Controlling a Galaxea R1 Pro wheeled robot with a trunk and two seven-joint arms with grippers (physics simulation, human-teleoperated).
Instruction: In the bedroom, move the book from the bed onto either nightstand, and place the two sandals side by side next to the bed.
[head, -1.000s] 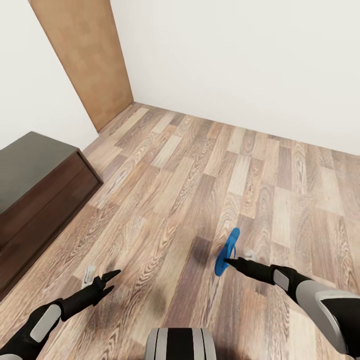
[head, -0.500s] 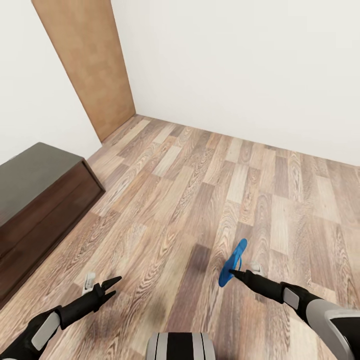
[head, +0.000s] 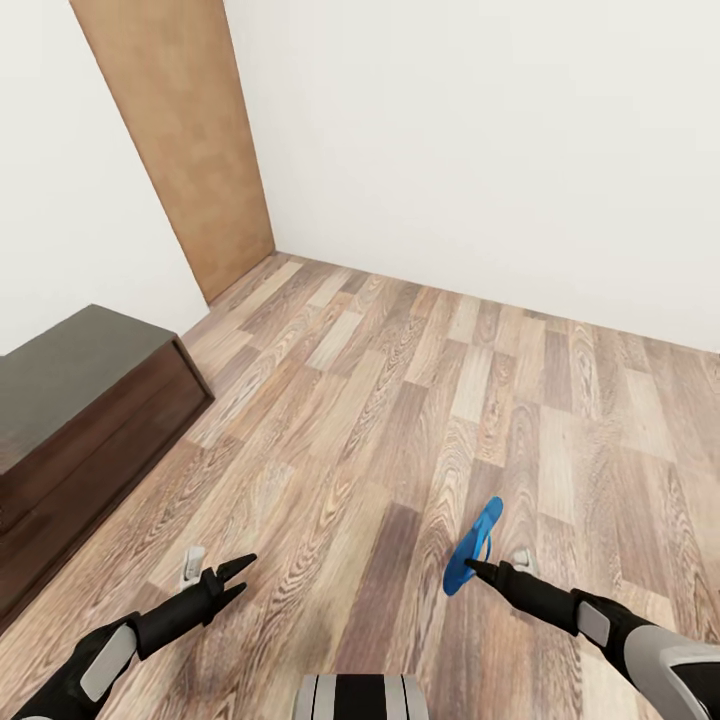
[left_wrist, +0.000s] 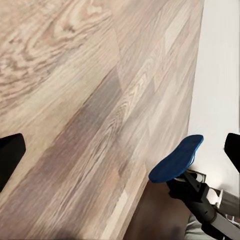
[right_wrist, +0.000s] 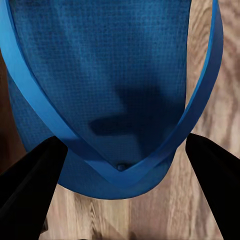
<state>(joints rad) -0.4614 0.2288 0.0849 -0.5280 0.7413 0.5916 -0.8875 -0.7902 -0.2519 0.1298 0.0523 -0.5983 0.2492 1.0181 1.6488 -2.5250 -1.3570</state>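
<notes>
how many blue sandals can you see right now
1. The blue sandal is held off the wood floor at the right gripper, near the head view's bottom right. A second one may be out of frame.

A brown wood-plank floor (head: 400, 400) carried a low dark brown wooden cabinet (head: 80, 420), which stood against the white wall.

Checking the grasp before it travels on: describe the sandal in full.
The sandal is a thin bright blue flip-flop with a finely textured sole and a smooth V-shaped strap meeting at a toe plug. It hangs above the floor, tilted on edge, at the tip of the right claw, whose fingers flank its toe end.
</notes>
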